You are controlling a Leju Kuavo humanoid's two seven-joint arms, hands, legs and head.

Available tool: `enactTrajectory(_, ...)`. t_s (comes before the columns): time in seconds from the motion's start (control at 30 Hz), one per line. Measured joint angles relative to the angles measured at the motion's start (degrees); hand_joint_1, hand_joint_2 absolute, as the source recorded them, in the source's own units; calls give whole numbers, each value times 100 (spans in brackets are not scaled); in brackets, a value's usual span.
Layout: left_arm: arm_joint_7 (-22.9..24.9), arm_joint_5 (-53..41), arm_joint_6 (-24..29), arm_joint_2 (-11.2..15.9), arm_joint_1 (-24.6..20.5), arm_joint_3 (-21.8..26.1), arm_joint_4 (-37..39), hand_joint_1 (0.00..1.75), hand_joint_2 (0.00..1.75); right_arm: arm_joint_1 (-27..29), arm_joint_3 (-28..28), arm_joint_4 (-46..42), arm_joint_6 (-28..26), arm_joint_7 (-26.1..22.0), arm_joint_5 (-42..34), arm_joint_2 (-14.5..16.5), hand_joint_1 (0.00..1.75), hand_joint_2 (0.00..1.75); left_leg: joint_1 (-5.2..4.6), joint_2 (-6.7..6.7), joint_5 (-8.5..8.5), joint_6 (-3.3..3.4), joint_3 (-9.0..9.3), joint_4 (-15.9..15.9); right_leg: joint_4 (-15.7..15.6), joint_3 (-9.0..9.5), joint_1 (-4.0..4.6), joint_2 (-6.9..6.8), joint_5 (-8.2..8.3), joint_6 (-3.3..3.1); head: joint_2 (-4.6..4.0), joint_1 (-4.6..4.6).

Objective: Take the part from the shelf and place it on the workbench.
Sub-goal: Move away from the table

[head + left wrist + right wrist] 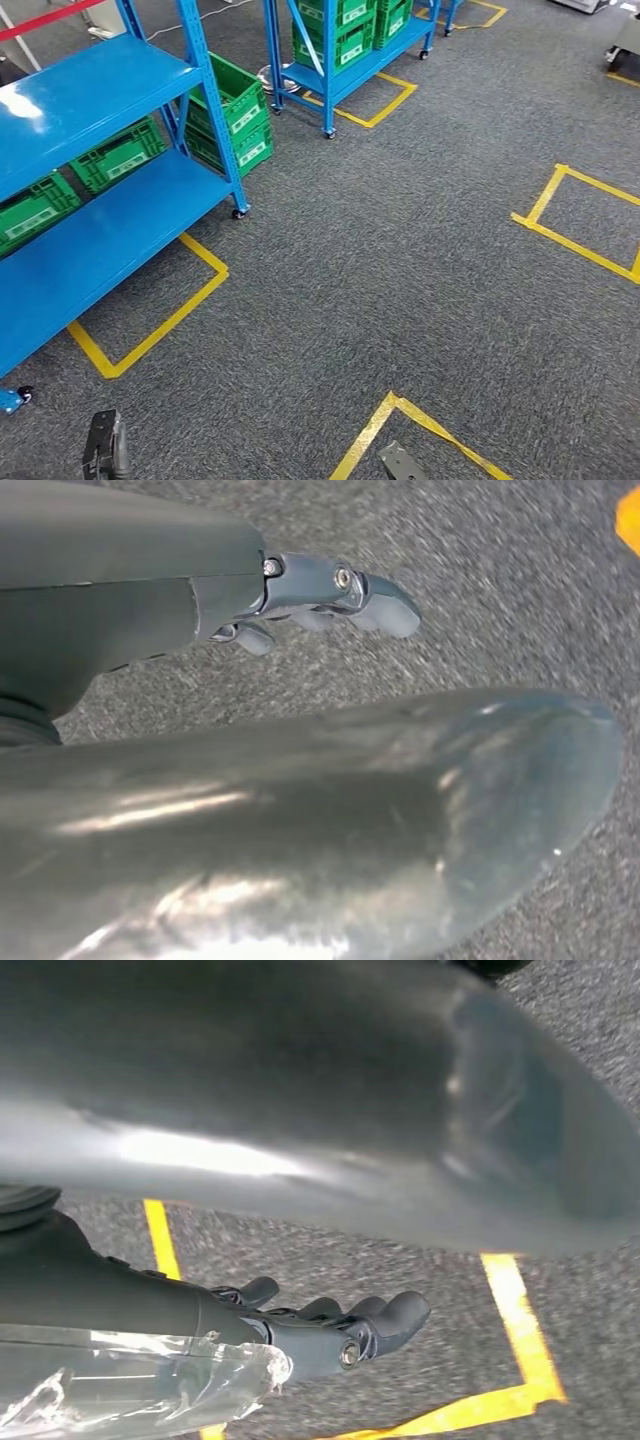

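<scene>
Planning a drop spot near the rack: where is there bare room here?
The blue metal shelf's top and middle boards are bare. Grey carpet lies open between the yellow tape squares. It is crowded behind the shelf, where green plastic crates stand stacked.

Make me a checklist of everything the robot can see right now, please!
Surface: grey carpet marked with yellow tape squares; no workbench seen.
Job's things: blue shelf with bare boards; a clear plastic-wrapped thing lies against the right hand, too blurred to identify.
Clutter: green crates behind the shelf.
Hands: left hand holds nothing, fingers out; right hand's grip cannot be told.
Cables: a white one on the floor far back.
Surroundings: second blue rack holding green crates.
</scene>
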Motion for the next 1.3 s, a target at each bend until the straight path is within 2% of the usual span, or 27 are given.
enactTrajectory(0.03,0,1,1,2,0,-6,-1,0,0,6,1,2,1,3,2,1,0,0,11,-66,12,-36,-28,0,-120,51,-8,97,9,-5,0,-3)
enactTrajectory(0.07,0,1,2,7,5,-8,-2,0,0,14,2,4,1,9,2,1,0,0,23,-138,31,-79,-54,-5,-151,68,-5,84,0,-10,0,-3)
enactTrajectory(0.1,0,-2,5,14,17,-12,-3,0,0,18,2,5,0,16,-1,2,0,0,36,-206,50,-118,-72,-23,-162,80,0,10,7,-25,0,-2)
enactTrajectory(0.13,1,-9,11,10,31,-20,-4,0,0,22,2,5,-3,21,-12,3,0,0,31,-171,37,-151,-92,-15,-192,97,-3,-65,19,-53,0,-8)
enactTrajectory(0.2,2,-43,57,-8,13,-53,-7,0,0,29,1,5,-9,4,-56,3,0,0,2,131,-150,-198,-241,266,-267,148,-11,-235,43,-107,0,-63)
enactTrajectory(0.23,2,-66,92,-32,-18,-77,-8,0,0,46,-1,5,-9,-11,-83,-2,0,0,-9,343,-319,-217,-395,573,-286,171,0,-327,41,-125,0,-91)
enactTrajectory(0.27,6,-86,137,-54,-55,-104,-8,0,0,75,-3,7,-5,-26,-110,-13,0,0,-8,479,-486,-236,-586,952,-292,187,9,-429,28,-137,0,-112)
enactTrajectory(0.3,14,-102,179,-81,-80,-133,-8,0,0,106,-7,9,0,-35,-133,-29,0,0,-2,550,-591,-254,-757,1278,-293,200,15,-532,11,-141,0,-112)
enactTrajectory(0.33,27,-108,218,-112,-92,-162,-8,0,0,132,-11,11,3,-40,-155,-47,0,0,8,589,-601,-271,-858,1466,-292,215,16,-624,-10,-140,0,-114)
enactTrajectory(0.37,41,-106,254,-136,-95,-191,-8,0,0,149,-15,15,7,-46,-170,-61,0,0,21,615,-493,-286,-848,1435,-291,238,11,-701,-34,-130,0,-113)
enactTrajectory(0.4,52,-98,283,-155,-97,-215,-8,0,0,156,-17,17,8,-52,-177,-69,0,0,34,653,-290,-298,-721,1182,-290,271,4,-762,-62,-113,0,-114)
enactTrajectory(0.47,61,-62,320,-184,-116,-256,-11,0,0,157,-19,19,9,-60,-163,-76,0,0,26,812,77,-304,-336,455,-286,341,5,-855,-131,-49,0,-120)
enactTrajectory(0.5,61,-38,332,-198,-133,-274,-15,0,0,156,-19,20,9,-58,-152,-78,0,0,11,888,130,-270,-188,184,-280,365,17,-894,-164,-12,0,-125)
enactTrajectory(0.53,61,-10,343,-212,-146,-293,-20,0,0,155,-19,20,9,-55,-139,-79,0,0,-6,928,106,-224,-112,47,-280,384,34,-929,-194,20,0,-124)
enactTrajectory(0.6,61,28,357,-231,-149,-323,-27,0,0,150,-19,20,9,-45,-123,-81,0,0,-20,878,6,-107,-75,-7,-300,435,49,-1001,-245,76,0,-123)
enactTrajectory(0.67,61,38,361,-246,-132,-341,-32,0,0,136,-19,19,8,-42,-109,-81,0,0,-3,792,-37,-30,-40,-11,-204,423,31,-894,-341,132,0,-109)
enactTrajectory(0.73,61,38,362,-259,-148,-353,-38,0,0,128,-19,20,8,-42,-102,-80,0,0,20,714,-72,33,6,-20,358,125,12,-659,-580,171,0,-79)
enactTrajectory(0.8,61,38,362,-262,-165,-366,-42,0,0,158,-19,21,8,-39,-101,-80,0,0,22,613,-112,69,43,-19,1189,-392,6,-557,-828,190,0,-62)
enactTrajectory(0.83,61,38,362,-264,-159,-370,-43,0,0,179,-19,21,9,-37,-101,-80,0,0,22,553,-138,74,74,-19,1434,-592,5,-546,-825,194,0,-62)
enactTrajectory(0.87,61,38,362,-269,-149,-372,-43,0,0,196,-19,22,9,-35,-100,-81,0,0,25,487,-169,69,118,-18,1466,-697,5,-539,-694,189,0,-61)
enactTrajectory(0.9,61,38,362,-277,-138,-373,-43,0,0,204,-19,22,9,-35,-100,-81,0,0,33,425,-206,55,173,-18,1251,-683,4,-527,-440,176,0,-61)
enactTrajectory(0.93,61,38,362,-286,-133,-374,-43,0,0,207,-19,23,9,-35,-100,-83,0,0,43,372,-248,35,230,-18,872,-586,4,-501,-124,161,0,-60)
enactTrajectory(0.97,61,56,363,-293,-137,-375,-43,0,0,208,-19,31,22,-34,-82,-84,0,0,44,327,-288,7,281,-13,499,-474,6,-454,121,148,0,-55)
enactTrajectory(1.0,85,104,378,-296,-162,-374,-43,0,0,201,-17,40,61,-19,-31,-85,0,0,43,284,-321,-24,309,-1,173,-353,2,-408,257,132,0,-51)
enactTrajectory(1.03,172,183,423,-281,-230,-368,-43,0,0,177,-6,50,121,29,62,-86,0,0,40,256,-339,-55,311,9,-13,-279,3,-369,292,111,0,-52)
enactTrajectory(1.13,767,385,675,-191,-747,-343,-43,0,0,29,86,60,342,284,393,-78,0,0,65,189,-327,-135,246,1,-109,-247,24,-364,221,29,0,-55)
enactTrajectory(1.3,989,396,749,-143,-1011,-345,-43,0,0,-34,128,58,388,367,455,-65,0,0,76,165,-337,-166,237,-8,-133,-250,22,-384,227,-8,0,-54)
